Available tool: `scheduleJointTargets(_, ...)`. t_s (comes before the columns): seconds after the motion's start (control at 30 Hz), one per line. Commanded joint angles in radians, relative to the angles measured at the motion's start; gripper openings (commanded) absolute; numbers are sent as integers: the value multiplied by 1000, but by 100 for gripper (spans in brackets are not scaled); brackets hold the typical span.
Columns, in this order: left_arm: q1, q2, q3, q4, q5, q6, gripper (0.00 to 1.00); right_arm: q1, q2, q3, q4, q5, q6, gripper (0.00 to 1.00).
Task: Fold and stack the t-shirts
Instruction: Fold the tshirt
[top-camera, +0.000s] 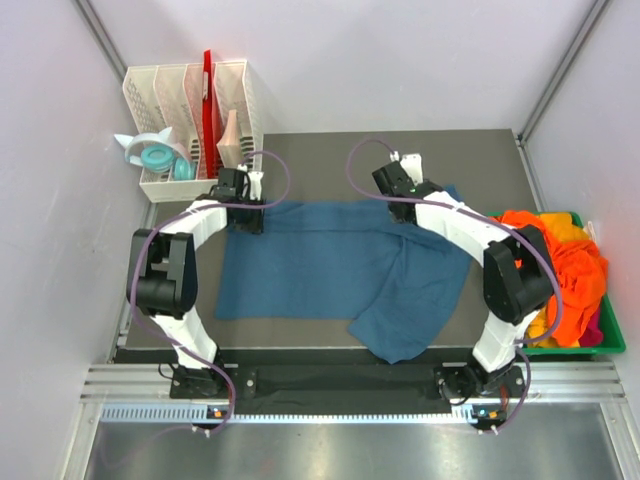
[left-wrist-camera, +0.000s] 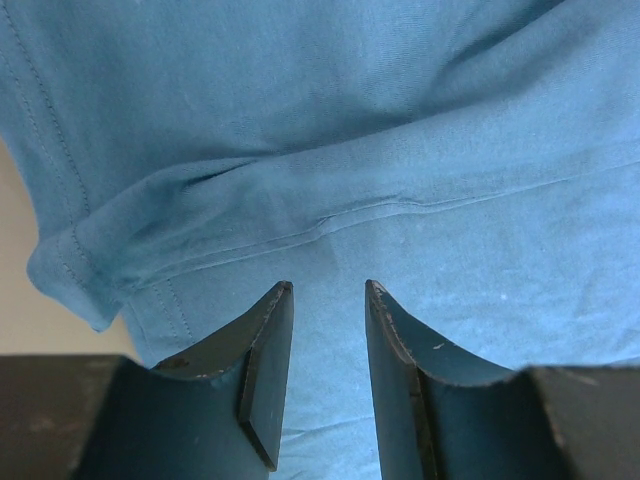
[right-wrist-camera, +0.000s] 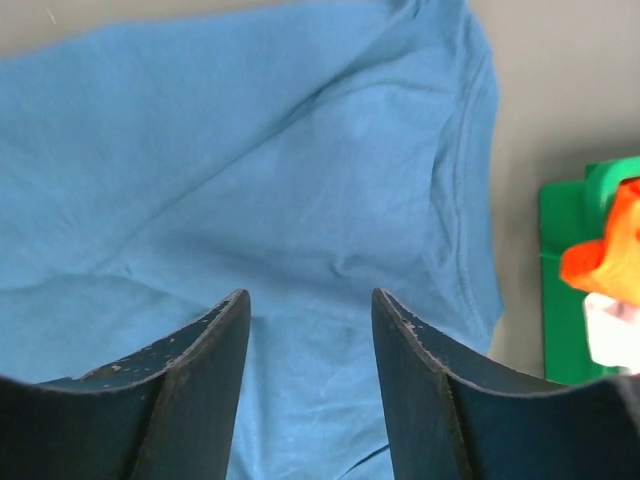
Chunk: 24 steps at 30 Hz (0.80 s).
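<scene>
My left gripper (left-wrist-camera: 328, 290) stood with its 2 fingers apart. The gap was narrow and nothing was pinched in it. The large plain teal-blue cotton t-shirt (left-wrist-camera: 400, 150) lay directly under and ahead of them. Just ahead of my left fingertips ran a stitched hem and a soft ridge where the cloth had doubled over. Ahead and to their left a sleeve end curled towards bare table.

My right gripper (right-wrist-camera: 309, 297) was also parted, wider than the left, and empty. The same shirt filled the space beneath and ahead of it. A seamed edge curved down just beyond my right-hand finger, with the dark grey table mat (right-wrist-camera: 520, 120) past that. Further to that side sat the green plastic bin (right-wrist-camera: 560, 280), with a bright orange tee (right-wrist-camera: 600, 255) spilling over its rim.

From above, the shirt was spread across the mat between my 2 grippers, both at its far edge. Its near corner on the right side was rumpled and folded over on itself.

I judged the danger to be in the layers. If my left fingers closed on that doubled ridge, they could take 1 layer or 2, and the fold would come out crooked. With uneven pulls from my 2 grippers, the shirt would skew. The rumpled near corner could get trapped inside the fold, or drag off the mat's near edge.
</scene>
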Motion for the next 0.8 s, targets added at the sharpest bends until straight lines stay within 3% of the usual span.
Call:
scheduleJointTargets(0.0,-1,6,-3,28,22,8,40,4,-31,-52,44,-38,-10,53)
scheduleJointTargets(0.77,-7,17,-12,24,13,14,40,-5,112,-84,110,-110,-22,54)
